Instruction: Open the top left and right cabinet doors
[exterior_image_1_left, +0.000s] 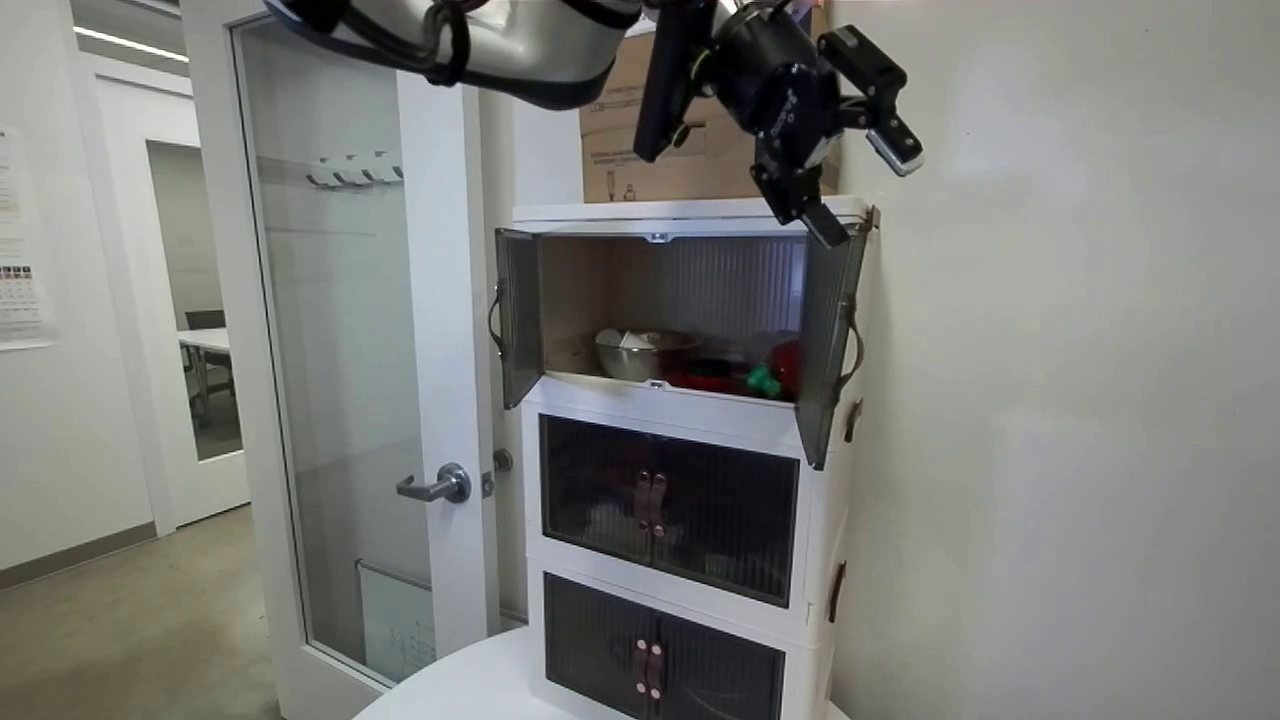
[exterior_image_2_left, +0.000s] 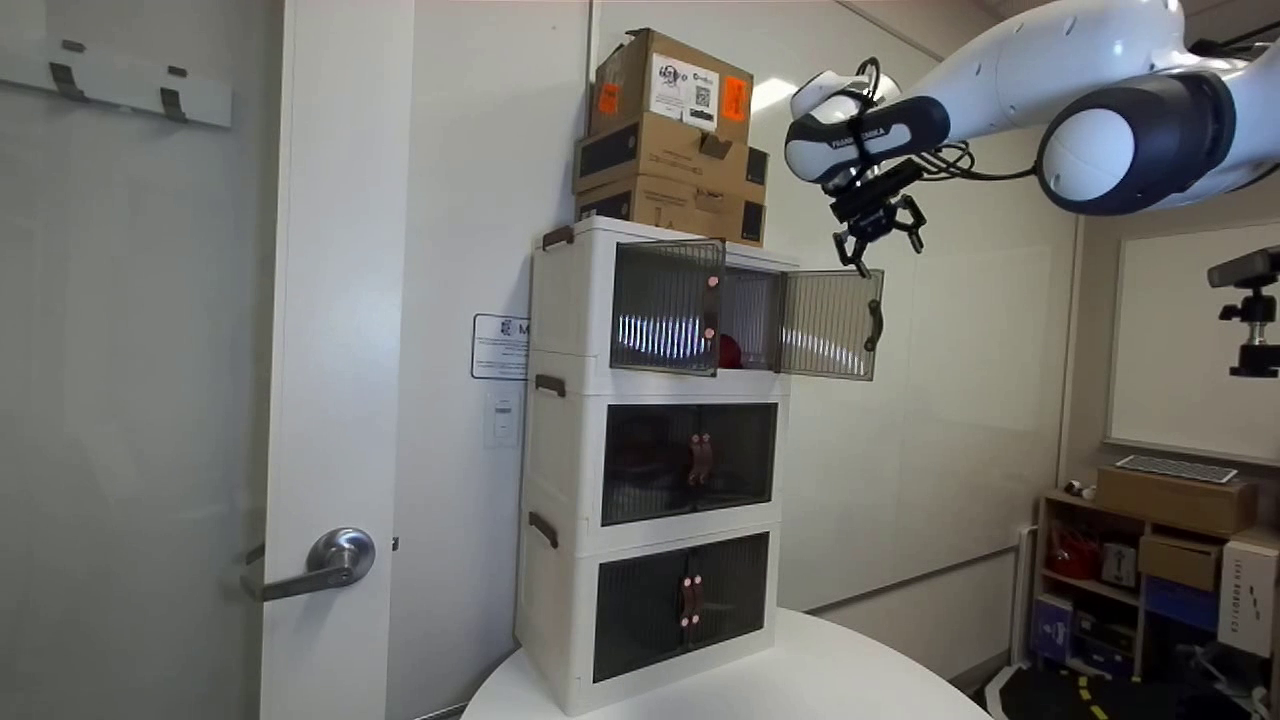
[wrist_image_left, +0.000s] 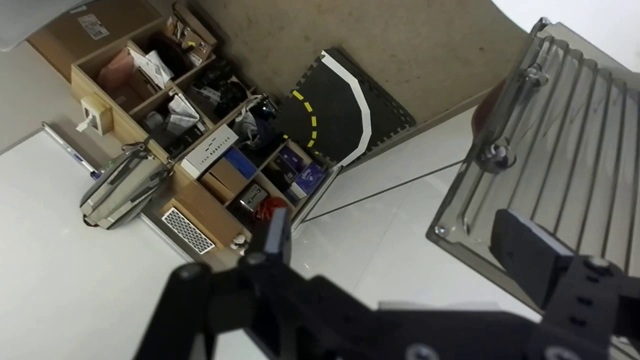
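Ribbed, smoky see-through rectangles, the top left door (exterior_image_1_left: 521, 320) and top right door (exterior_image_1_left: 828, 340) stand open at twelve o'clock on the white cabinet (exterior_image_1_left: 660, 412). At one o'clock from it in an exterior view, the gripper (exterior_image_1_left: 868, 195) spreads its jaws wide — nothing held; contact with the top right door is unclear. Inside, a round metal bowl (exterior_image_1_left: 628, 362) shows; red shapes (exterior_image_1_left: 787, 365) are too dim to name.

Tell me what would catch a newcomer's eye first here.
Probably the left door and right door at the top of the cabinet, both standing open. Next, the open claw, hanging near the right door's upper edge. Then the boxes stacked on the cabinet.
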